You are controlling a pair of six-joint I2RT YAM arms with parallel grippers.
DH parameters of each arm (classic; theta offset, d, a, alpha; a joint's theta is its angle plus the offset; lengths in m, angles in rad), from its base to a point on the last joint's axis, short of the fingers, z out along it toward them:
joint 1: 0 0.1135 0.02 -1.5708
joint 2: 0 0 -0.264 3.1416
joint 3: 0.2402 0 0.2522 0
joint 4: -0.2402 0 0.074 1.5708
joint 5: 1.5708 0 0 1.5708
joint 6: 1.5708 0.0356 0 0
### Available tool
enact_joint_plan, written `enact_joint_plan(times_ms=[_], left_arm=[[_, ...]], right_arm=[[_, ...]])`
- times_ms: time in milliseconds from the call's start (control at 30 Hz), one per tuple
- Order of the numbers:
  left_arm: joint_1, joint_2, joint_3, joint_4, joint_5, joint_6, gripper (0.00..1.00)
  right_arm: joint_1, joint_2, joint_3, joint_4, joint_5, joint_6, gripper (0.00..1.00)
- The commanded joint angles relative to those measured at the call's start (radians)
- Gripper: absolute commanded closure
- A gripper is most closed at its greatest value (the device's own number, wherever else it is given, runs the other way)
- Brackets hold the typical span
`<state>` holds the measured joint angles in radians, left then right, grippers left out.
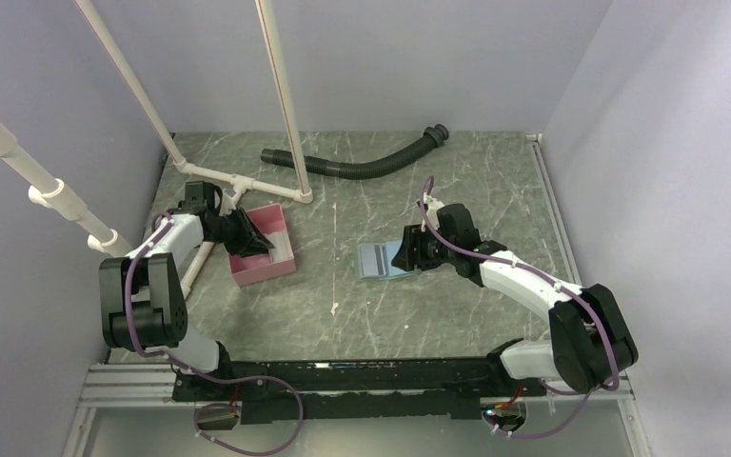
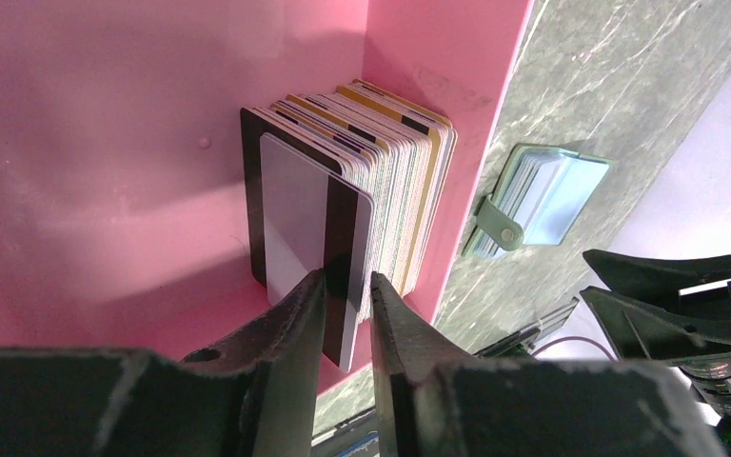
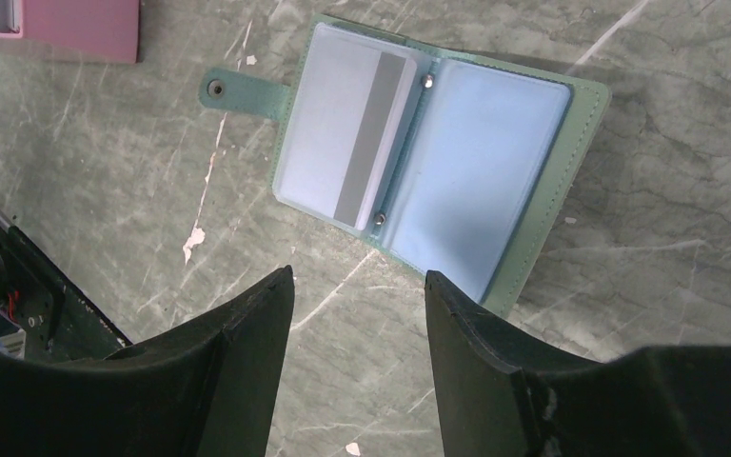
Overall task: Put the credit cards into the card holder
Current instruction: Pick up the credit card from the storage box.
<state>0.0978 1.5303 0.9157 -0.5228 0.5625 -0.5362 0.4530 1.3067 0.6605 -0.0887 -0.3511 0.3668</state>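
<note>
A stack of credit cards (image 2: 395, 162) stands on edge in a corner of the pink box (image 1: 281, 269). My left gripper (image 2: 346, 276) reaches into the box (image 1: 250, 238) and is part open at the front card (image 2: 295, 209), which is pale grey with a dark stripe and sits slightly out of the stack. The card holder (image 1: 381, 259) lies open on the table, light blue with a green edge and a snap tab. One striped card (image 3: 343, 133) sits in its left sleeve. My right gripper (image 3: 358, 276) is open and empty just above the holder's near edge (image 3: 476, 162). The holder also shows in the left wrist view (image 2: 543, 195).
A black corrugated hose (image 1: 362, 169) lies along the back of the table. A white pipe frame (image 1: 247, 181) stands behind the pink box. The pink box corner shows in the right wrist view (image 3: 76, 24). Pale lavender walls close in both sides.
</note>
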Motion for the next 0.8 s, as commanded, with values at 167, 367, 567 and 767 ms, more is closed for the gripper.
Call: enact_joint_plan(times_ms=[167, 367, 567, 767], left_arm=[[-0.001, -0.039, 0.032, -0.006, 0.048, 0.010, 0.67], [-0.002, -0.040, 0.032, -0.012, 0.046, 0.017, 0.64], [-0.001, -0.029, 0.025, -0.019, 0.029, 0.023, 0.52], [-0.001, 0.000, 0.018, 0.001, 0.034, 0.025, 0.38]], right_arm=[[-0.002, -0.010, 0.016, 0.042, -0.018, -0.002, 0.44], [-0.002, -0.013, 0.017, 0.041, -0.019, -0.002, 0.44], [-0.002, -0.012, 0.016, 0.043, -0.021, -0.002, 0.44], [-0.002, -0.013, 0.021, 0.038, -0.023, -0.003, 0.44]])
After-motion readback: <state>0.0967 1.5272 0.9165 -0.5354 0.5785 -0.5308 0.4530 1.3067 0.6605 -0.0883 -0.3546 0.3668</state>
